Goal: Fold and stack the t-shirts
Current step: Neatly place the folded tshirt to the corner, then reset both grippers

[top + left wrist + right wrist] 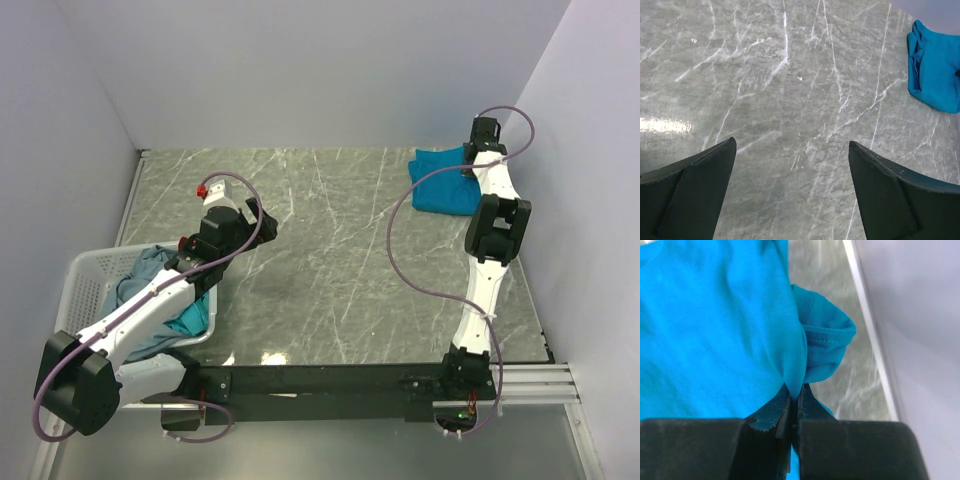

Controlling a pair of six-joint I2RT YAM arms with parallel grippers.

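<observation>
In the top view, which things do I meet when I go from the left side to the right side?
white basket → left gripper → bright blue t-shirt

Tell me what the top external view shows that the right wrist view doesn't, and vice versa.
Only top external: the white plastic lattice basket at the table's left, holding crumpled grey-blue and teal shirts, with the left arm over it.
Only right wrist: the right gripper is shut, pinching a fold of the bright teal-blue cloth t-shirt, with a stitched hem curled beside it.
Both: that t-shirt at the table's far right, the grey marble-patterned tabletop and the pale wall.
</observation>
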